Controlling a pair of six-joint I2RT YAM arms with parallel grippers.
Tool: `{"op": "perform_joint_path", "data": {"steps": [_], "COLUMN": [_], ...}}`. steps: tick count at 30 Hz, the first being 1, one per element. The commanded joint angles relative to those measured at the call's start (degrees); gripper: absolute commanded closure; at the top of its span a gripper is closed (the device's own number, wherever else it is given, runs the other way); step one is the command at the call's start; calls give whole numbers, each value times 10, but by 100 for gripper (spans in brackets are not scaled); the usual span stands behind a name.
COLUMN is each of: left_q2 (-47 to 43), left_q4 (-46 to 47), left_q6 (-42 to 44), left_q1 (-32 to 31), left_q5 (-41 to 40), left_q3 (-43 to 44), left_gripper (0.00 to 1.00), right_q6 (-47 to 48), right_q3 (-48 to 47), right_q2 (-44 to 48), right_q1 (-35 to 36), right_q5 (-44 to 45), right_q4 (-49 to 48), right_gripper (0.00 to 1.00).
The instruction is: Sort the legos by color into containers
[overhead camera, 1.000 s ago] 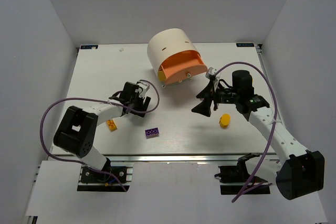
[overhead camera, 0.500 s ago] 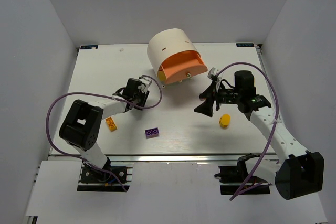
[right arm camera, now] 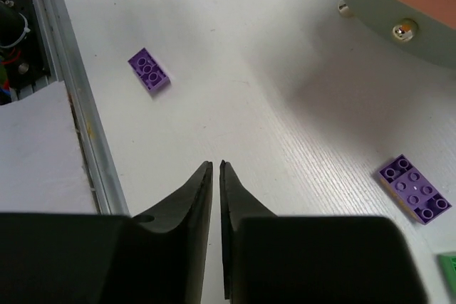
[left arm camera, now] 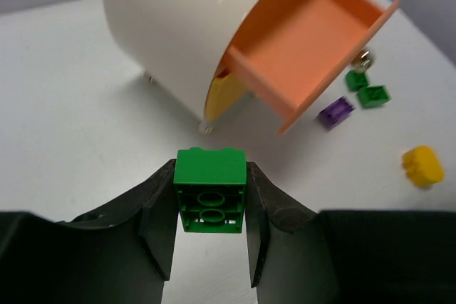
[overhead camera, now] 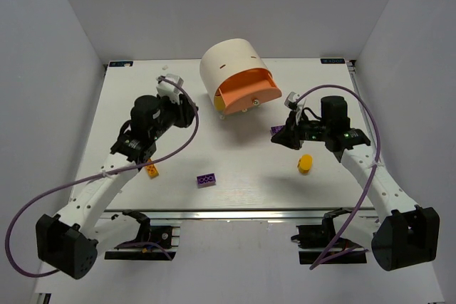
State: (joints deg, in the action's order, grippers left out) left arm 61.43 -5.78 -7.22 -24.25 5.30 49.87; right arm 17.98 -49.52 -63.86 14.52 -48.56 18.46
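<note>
Left wrist view: left tool [left arm camera: 211,208] grips green lego [left arm camera: 211,176], lower centre, facing cabinet [left arm camera: 164,26]. Orange drawer [left arm camera: 306,40], upper right, open and empty. Right tool [right arm camera: 216,172] closed, holding nothing. Loose on bench [left arm camera: 71,105], at right: yellow lego [left arm camera: 422,165], purple lego [left arm camera: 335,112], second green lego [left arm camera: 373,95]. Judged: nothing sorted; all pending.

green lego [left arm camera: 211,176]: clamped in left claw [left arm camera: 211,201] | peach-orange drawer [left arm camera: 306,44]: open
</note>
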Motion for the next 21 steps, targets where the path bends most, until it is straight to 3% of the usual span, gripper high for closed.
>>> {"op": "perform_joint_path", "data": {"steps": [1,11,19,21], "left_q2": [56,249,308,317], "left_q4": [-5,24,40,44], "left_q6": [-10,25,23,23], "left_q1": [-5,-29,-62,-76], "left_q5": [62,100,108,104], "left_q3": [78,301,335,339], "left_gripper": [97,93,88,81], "right_q6": [15,2,-19,-27], "right_q3": [-23,-38,-39,-39], "right_q2": [-1,8,22,20], "right_q1": [-4,-17,-35,-44], "right_q5": [-3,38,68,76], "right_q4": [7,24,26,25], "right_gripper": [85,70,58,53]}}
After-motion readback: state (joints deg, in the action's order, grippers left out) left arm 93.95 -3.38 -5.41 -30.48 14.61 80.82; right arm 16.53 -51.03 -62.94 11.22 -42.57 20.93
